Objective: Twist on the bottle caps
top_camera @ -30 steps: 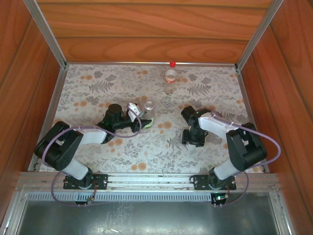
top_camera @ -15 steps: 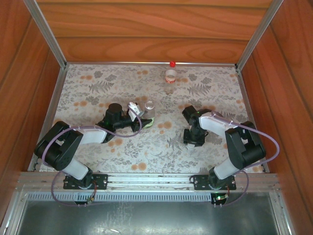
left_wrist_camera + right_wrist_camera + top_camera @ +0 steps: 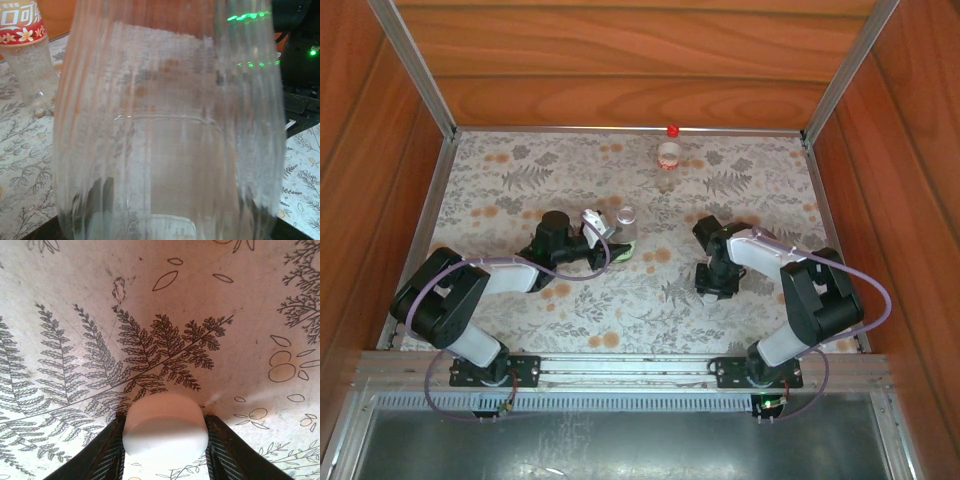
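Observation:
My left gripper (image 3: 608, 240) is shut on a clear bottle (image 3: 624, 232) with a green-and-white label, standing upright left of centre with no cap on its neck. That bottle's ribbed wall (image 3: 165, 125) is right against the left wrist camera. My right gripper (image 3: 718, 284) points down at the tabletop right of centre. In the right wrist view its two fingers (image 3: 112, 452) press both sides of the white cap (image 3: 165, 427), which rests on the printed surface. At the back stands the second bottle (image 3: 667, 157) with a pinkish-red label (image 3: 22, 30), with the red cap (image 3: 673, 131) on top.
Wooden walls (image 3: 620, 70) and aluminium rails (image 3: 420, 70) close in the floral tabletop (image 3: 540, 170) on three sides. The right arm's dark body with green lights (image 3: 300, 60) is near the held bottle, to its right.
The right gripper's jaws have closed in on the white cap and its wrist has shifted slightly. The left arm and both bottles have stayed put.

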Controlling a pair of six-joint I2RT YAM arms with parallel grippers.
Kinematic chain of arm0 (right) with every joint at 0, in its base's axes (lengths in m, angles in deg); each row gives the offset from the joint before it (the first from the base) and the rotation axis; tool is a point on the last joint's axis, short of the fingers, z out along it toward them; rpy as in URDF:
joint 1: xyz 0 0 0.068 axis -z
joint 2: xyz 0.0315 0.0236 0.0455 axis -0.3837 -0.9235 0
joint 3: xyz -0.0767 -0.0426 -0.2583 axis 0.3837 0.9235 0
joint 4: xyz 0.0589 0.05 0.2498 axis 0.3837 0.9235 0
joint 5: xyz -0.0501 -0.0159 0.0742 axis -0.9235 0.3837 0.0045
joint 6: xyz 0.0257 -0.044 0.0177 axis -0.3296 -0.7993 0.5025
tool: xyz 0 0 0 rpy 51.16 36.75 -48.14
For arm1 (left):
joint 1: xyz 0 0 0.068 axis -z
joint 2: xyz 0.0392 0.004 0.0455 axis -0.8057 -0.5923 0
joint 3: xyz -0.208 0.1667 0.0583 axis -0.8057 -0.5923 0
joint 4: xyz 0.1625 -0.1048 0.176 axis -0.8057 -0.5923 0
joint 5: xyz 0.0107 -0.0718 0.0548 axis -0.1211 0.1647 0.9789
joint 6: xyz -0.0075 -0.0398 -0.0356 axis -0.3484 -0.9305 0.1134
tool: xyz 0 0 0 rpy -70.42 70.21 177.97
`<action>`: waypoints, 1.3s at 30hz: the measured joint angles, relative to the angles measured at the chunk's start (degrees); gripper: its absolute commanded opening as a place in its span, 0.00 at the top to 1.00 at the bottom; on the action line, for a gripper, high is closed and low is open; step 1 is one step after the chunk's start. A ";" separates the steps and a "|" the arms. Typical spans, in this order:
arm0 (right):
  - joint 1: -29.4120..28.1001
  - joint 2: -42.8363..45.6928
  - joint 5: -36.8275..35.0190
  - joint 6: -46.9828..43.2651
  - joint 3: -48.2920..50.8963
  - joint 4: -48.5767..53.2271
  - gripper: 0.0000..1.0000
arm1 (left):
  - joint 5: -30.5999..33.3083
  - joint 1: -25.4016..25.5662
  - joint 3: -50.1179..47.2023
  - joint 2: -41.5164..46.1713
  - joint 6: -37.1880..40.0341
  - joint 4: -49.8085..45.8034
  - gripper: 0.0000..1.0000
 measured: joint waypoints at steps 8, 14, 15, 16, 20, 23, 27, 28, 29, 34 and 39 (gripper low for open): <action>0.15 0.07 -0.07 -0.85 -1.53 1.92 0.56 | 0.00 0.37 0.07 -0.81 0.44 -0.24 0.47; 0.26 0.39 -0.17 -3.58 -9.99 6.49 0.56 | 0.48 2.10 1.66 -1.60 2.67 -3.67 0.47; 0.26 0.39 -0.17 -4.24 -11.91 7.43 0.56 | 0.52 2.27 1.95 -1.62 3.04 -4.13 0.47; 0.24 0.39 -0.17 -4.85 -13.90 8.41 0.56 | 0.57 2.29 2.21 -1.62 3.50 -4.50 0.47; -0.13 0.39 -0.15 -7.32 -22.45 12.61 0.55 | 0.90 2.32 2.84 -1.75 4.33 -5.99 0.47; -0.98 0.11 -0.20 -9.20 -29.86 16.00 0.55 | 1.11 2.32 3.43 -2.67 4.92 -6.88 0.47; -3.56 -2.10 -0.15 -11.69 -40.70 20.48 0.55 | 1.29 2.32 4.09 -3.72 5.31 -7.50 0.47; -4.39 -2.99 -0.15 -12.24 -43.34 21.68 0.55 | 1.31 2.34 4.24 -3.87 5.38 -7.50 0.47; -5.16 -3.82 -0.13 -12.61 -45.66 22.71 0.55 | 1.31 2.34 4.39 -4.04 5.42 -7.58 0.47; -8.90 -8.24 0.50 -14.32 -56.70 27.02 0.55 | 1.33 2.34 5.05 -4.96 5.70 -7.74 0.47; -11.04 -10.91 3.06 -15.13 -63.04 29.33 0.55 | 1.27 2.34 5.27 -5.68 6.05 -7.93 0.47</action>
